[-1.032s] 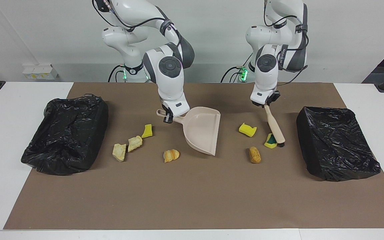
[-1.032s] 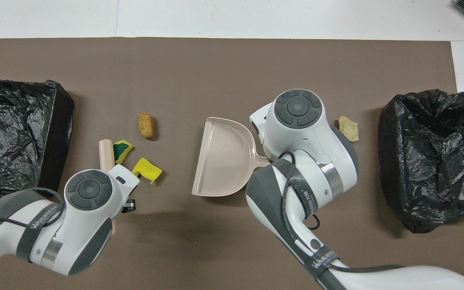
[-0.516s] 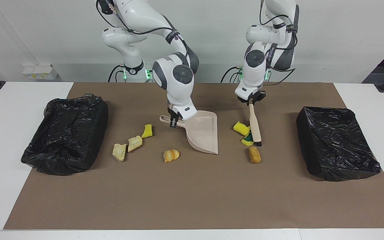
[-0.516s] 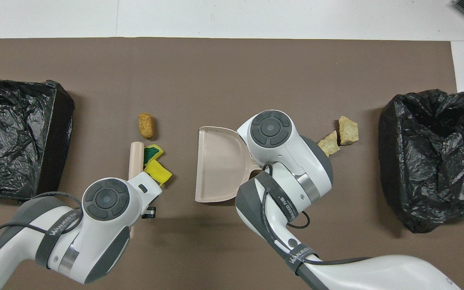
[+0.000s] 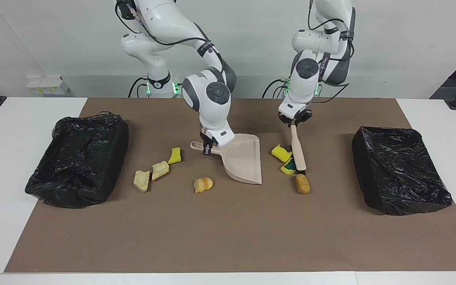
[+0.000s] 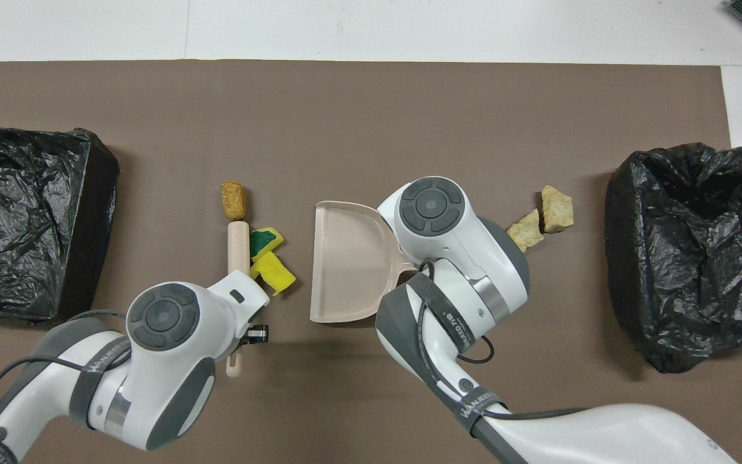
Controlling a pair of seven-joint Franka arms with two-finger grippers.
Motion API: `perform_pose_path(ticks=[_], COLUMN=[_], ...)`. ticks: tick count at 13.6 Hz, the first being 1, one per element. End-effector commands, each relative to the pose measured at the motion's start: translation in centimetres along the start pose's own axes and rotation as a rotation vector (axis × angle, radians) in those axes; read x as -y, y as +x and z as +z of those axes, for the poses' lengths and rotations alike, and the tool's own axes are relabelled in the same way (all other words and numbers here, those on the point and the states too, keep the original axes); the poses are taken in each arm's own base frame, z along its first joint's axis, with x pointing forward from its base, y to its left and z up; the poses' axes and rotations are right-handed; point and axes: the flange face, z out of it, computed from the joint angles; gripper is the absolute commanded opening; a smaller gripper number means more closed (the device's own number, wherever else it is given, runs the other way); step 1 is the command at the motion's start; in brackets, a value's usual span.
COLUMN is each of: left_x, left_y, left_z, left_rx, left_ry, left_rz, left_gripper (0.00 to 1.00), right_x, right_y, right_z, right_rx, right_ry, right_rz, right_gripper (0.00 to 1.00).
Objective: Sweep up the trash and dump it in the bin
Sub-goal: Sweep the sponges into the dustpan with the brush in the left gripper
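Note:
My right gripper (image 5: 208, 148) is shut on the handle of the beige dustpan (image 5: 244, 158), which rests on the mat with its mouth toward the left arm's end. My left gripper (image 5: 294, 121) is shut on the handle of the beige brush (image 5: 298, 152), whose dark tip touches the mat. A yellow sponge bit (image 5: 281, 153) and a green-backed one (image 5: 289, 168) lie against the brush on the dustpan's side. An orange-brown piece (image 5: 302, 183) lies just past the brush tip. A bread-like piece (image 5: 203, 184), two tan chunks (image 5: 160, 170) (image 5: 141, 180) and another yellow bit (image 5: 175, 155) lie toward the right arm's end.
Two bins lined with black bags stand on the brown mat (image 5: 228, 237), one at the right arm's end (image 5: 79, 158) and one at the left arm's end (image 5: 400, 170). In the overhead view the right arm's wrist (image 6: 435, 206) hides part of the dustpan (image 6: 345, 264).
My left gripper has carried the brush toward the dustpan, pushing the two sponge bits along. The dustpan has shifted and turned a little toward them. The other scraps lie as before.

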Motion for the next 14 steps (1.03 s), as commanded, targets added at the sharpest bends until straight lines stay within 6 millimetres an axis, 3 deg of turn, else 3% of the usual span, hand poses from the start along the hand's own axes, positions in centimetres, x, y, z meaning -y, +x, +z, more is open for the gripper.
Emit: perform_pose_path(ticks=[1,5,7,10,14], left_x=[-4.0,-10.3,-11.7,-9.8,-3.4], left_y=[0.2,-2.5,-1.8,-0.6,3.4], left_z=[1.0,-0.5,-1.9,-4.4,-5.4], left_rx=[-0.01,-0.015,-0.022,-0.021,-0.025], left_ry=[-0.092,-0.141,-0.159,-0.153,-0.07], left_rz=[0.022,0.12,0.136,0.147,0.119], left_gripper=[0.0,0.0,0.0,0.0,0.0], right_x=[-0.1,-0.1,-0.1,-0.1,-0.2], right_y=[-0.2,-0.3,-0.4,-0.4,-0.5], right_z=[0.1,0.1,0.2,0.2,0.2], right_rx=[0.007,0.005,0.007,0.007,0.007], right_ry=[-0.018,-0.02,-0.017,-0.015,-0.015], right_rz=[-0.024,-0.023,-0.02,-0.021,-0.018], right_gripper=[0.0,0.0,0.0,0.0,0.0])
